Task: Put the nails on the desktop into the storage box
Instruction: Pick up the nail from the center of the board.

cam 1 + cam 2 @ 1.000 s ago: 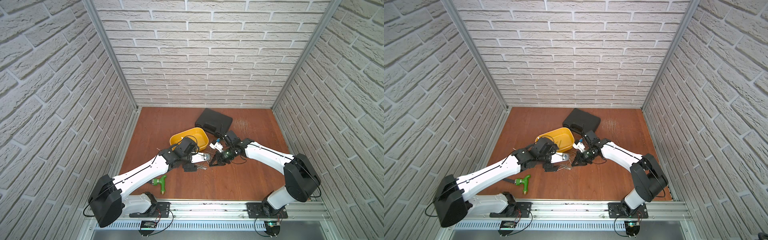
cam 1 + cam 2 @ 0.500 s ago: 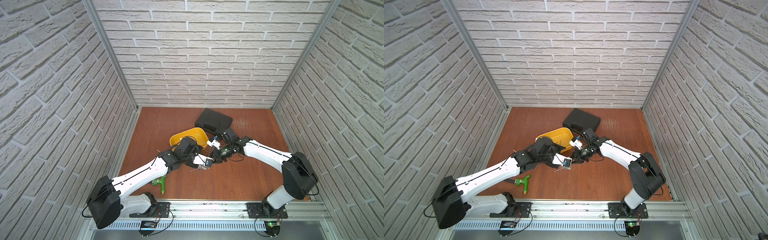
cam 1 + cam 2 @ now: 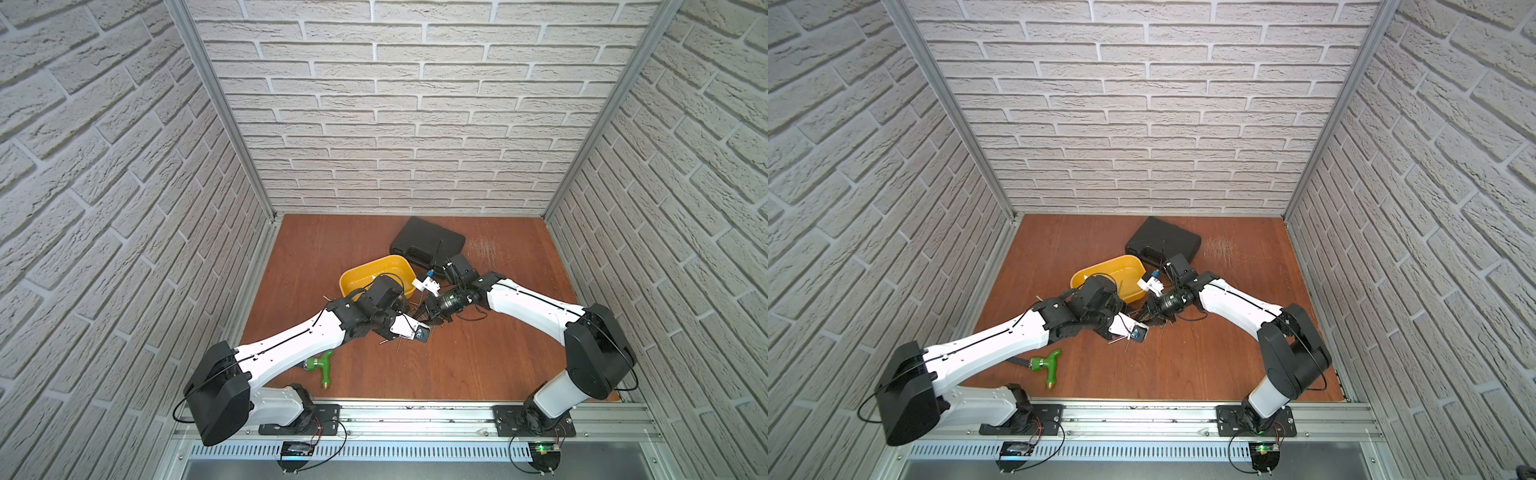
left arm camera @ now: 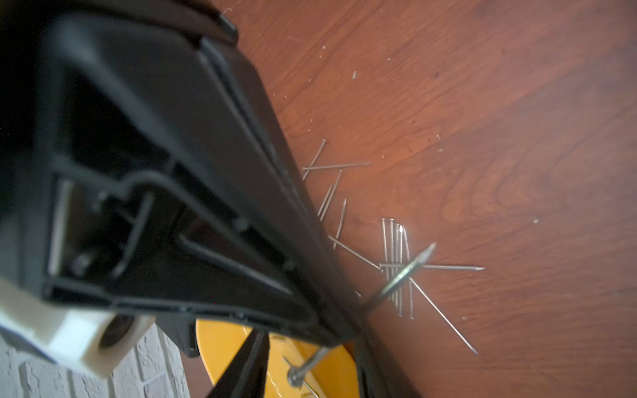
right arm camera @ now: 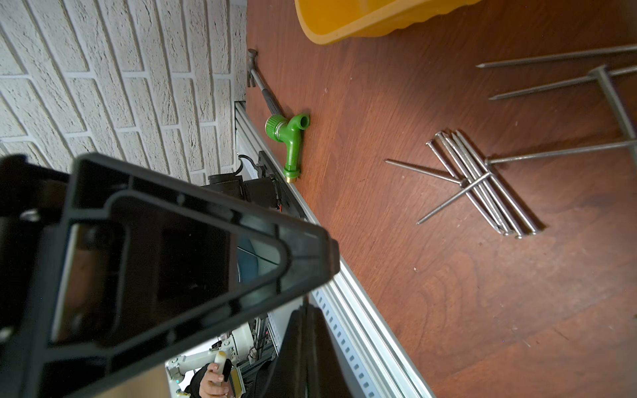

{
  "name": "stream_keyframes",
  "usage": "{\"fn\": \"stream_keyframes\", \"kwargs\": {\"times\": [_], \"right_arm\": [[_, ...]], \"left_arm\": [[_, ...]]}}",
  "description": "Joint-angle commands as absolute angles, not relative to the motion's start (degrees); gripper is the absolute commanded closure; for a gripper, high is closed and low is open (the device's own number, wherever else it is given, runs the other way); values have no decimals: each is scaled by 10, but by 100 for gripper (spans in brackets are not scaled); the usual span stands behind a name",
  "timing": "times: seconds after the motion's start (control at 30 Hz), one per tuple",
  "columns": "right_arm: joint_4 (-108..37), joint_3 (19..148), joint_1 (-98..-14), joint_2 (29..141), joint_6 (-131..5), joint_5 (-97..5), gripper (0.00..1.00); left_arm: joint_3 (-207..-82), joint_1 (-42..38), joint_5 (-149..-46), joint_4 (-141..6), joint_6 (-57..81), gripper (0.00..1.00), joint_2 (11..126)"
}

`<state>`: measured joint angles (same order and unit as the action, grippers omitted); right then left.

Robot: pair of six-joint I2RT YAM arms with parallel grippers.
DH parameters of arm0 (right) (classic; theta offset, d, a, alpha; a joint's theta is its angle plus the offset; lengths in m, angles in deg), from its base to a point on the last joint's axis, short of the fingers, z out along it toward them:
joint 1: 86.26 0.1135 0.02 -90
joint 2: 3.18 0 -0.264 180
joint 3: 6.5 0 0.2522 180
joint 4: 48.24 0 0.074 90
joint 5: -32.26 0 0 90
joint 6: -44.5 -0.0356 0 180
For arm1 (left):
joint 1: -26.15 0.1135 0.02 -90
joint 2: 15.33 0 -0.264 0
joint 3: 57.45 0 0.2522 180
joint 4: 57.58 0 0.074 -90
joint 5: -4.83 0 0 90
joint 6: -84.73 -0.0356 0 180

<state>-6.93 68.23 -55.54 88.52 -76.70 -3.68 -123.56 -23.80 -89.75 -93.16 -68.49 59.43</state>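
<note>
Rolling over the last second, the left wrist has swung its white camera block (image 3: 409,332) round to the front side of the pile. The left gripper (image 4: 303,339) has drawn closer to the right gripper (image 5: 315,293), whose arm has barely shifted. The left jaws stand partly apart, with yellow showing through the gap. One nail (image 4: 403,270), blurred and lifted clear of the board, slants across the tip of one finger with its head in that gap; whether the jaws pinch it cannot be told. The right jaws are closed, with nothing seen between them. The nails (image 5: 482,186) lie loose on the desktop (image 3: 478,365), a tight bundle with strays crossing it, near the storage box (image 3: 365,274) on its front side.
</note>
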Motion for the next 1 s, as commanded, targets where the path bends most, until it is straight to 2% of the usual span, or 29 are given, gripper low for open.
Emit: {"fn": "stream_keyframes", "kwargs": {"times": [0.0,0.13,0.23,0.53,0.67,0.83,0.97], "right_arm": [[-85,695,-557,878,-772,-14,98],[-85,692,-558,874,-773,-12,98],[-86,691,-557,874,-776,-11,98],[-88,694,-558,881,-781,-7,98],[-79,700,-558,881,-775,-7,97],[-47,721,-580,860,-763,-45,77],[-23,734,-637,809,-768,-143,61]], "left_arm": [[-1254,-242,-900,-948,-680,59,603],[-1256,-242,-897,-950,-688,60,608],[-1256,-243,-893,-957,-697,66,611],[-1259,-245,-884,-959,-697,100,618],[-1263,-246,-877,-965,-696,100,623],[-1265,-240,-893,-975,-652,100,623],[-1271,-222,-911,-978,-552,100,622]]}}
